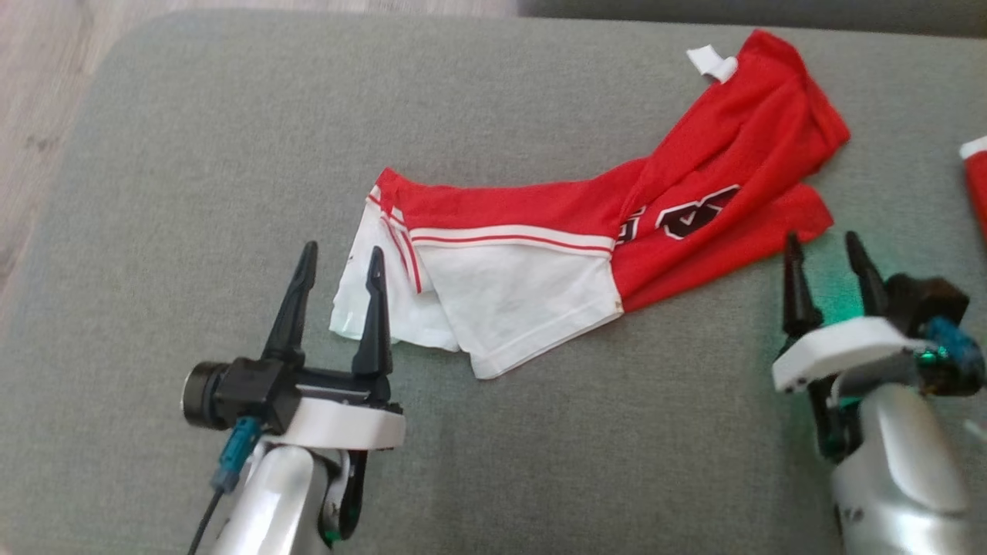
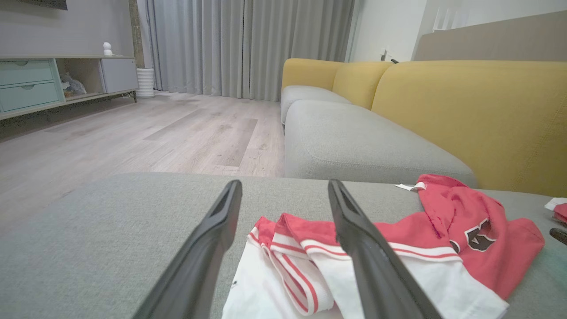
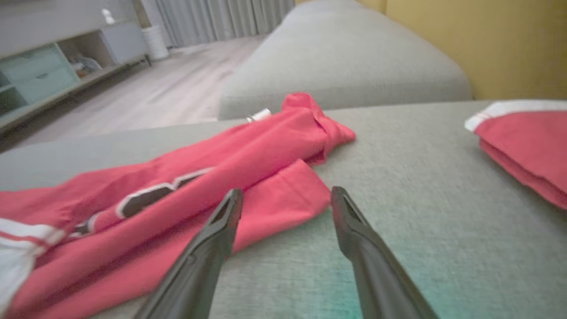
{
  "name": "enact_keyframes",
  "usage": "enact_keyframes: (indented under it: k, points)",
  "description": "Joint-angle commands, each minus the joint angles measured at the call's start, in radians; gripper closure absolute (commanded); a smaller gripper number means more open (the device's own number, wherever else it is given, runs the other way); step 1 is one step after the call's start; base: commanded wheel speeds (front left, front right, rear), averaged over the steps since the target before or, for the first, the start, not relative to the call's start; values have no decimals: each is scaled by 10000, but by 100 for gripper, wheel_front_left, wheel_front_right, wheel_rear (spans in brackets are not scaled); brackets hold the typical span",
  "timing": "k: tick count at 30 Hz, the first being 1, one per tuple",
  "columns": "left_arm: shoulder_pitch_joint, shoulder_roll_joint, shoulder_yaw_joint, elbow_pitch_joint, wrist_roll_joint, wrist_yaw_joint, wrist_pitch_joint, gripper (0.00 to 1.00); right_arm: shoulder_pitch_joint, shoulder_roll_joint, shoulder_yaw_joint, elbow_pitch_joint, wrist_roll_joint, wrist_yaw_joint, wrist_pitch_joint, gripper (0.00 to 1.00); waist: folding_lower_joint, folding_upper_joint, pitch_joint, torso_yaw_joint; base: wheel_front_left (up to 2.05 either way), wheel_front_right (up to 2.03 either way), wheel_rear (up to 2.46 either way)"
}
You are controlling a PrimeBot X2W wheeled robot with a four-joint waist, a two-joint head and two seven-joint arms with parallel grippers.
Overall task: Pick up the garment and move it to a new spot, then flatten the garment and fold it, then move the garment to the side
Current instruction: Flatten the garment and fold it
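Left of the left gripper (image 1: 343, 248), the grey cushion (image 1: 170, 169) runs bare to its rounded edge, with wood floor (image 1: 38, 85) beyond. This gripper is spread wide and empty, its fingers at the white end of the red-and-white jersey (image 1: 555, 223). The jersey stretches crumpled rightward. The right gripper (image 1: 822, 236), also parted and empty, sits just beside the jersey's red end. A folded red cloth (image 1: 976, 185) lies further right.
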Motion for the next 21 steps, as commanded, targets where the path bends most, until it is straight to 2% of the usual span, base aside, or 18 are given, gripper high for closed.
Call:
enact_keyframes:
  k: [1,9,14,15,16,21]
  points:
    - [-363,20,184,-327,-64,67,-49,0,-466,-22,-22,157,-187,-7,130,0,-2,0,162,123,0,0,0]
    - [-550,18,15,-326,-224,215,-49,0,-1864,-22,-850,2377,-89,-7,307,0,-2,0,377,309,0,0,0]
    - [-556,17,40,-316,-215,285,-49,0,-2441,-22,-633,3357,106,-7,-6,0,-2,0,400,196,0,0,0]
    - [-549,17,43,-288,-195,276,-49,0,-2516,-22,-567,3493,114,-7,-113,63,-2,0,391,150,0,0,0]
    - [-551,17,40,-253,-170,263,-49,0,-2574,-22,-569,3580,99,-7,-243,100,-2,0,370,104,0,0,0]
    - [-564,17,145,-160,-129,240,-49,0,-2524,-22,-699,3640,32,-7,-588,100,-2,0,110,-197,0,0,0]
